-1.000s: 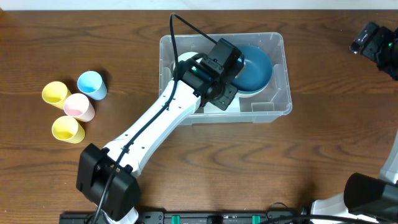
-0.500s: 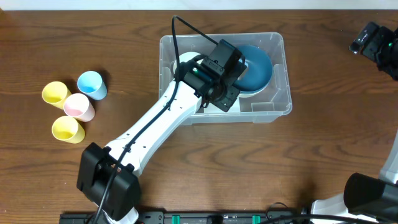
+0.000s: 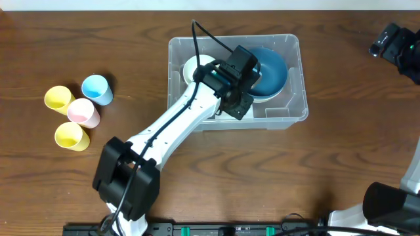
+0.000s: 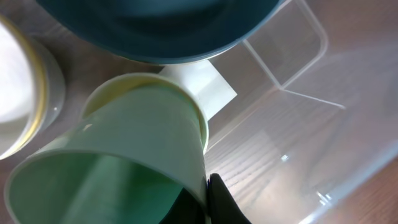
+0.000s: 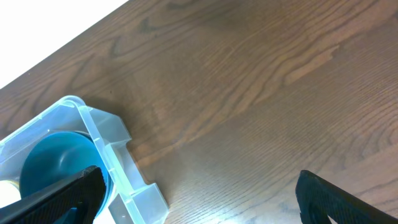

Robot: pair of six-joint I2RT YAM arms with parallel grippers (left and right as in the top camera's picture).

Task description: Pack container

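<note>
Your left gripper [image 4: 211, 196] pinched a pale green plastic cup [image 4: 124, 146] at six o'clock inside the clear rectangular plastic container [image 3: 300, 108]; your right gripper [image 5: 202, 205] stood spread.

Large clear plastic rectangular container [image 3: 292, 113], placed on brown wooden worktop [image 3: 262, 177]; inside are set white round bowl [image 3: 192, 65] (left), blue round bowl [image 3: 272, 72] (right), pale green plastic cup [image 4: 124, 155] beside both. Four small pastel plastic cups [image 3: 83, 111] are grouped well left.

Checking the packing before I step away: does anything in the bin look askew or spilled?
The green cup is tilted inside the container beside the blue bowl, gripped by the left hand. Nothing looks spilled or damaged.
</note>
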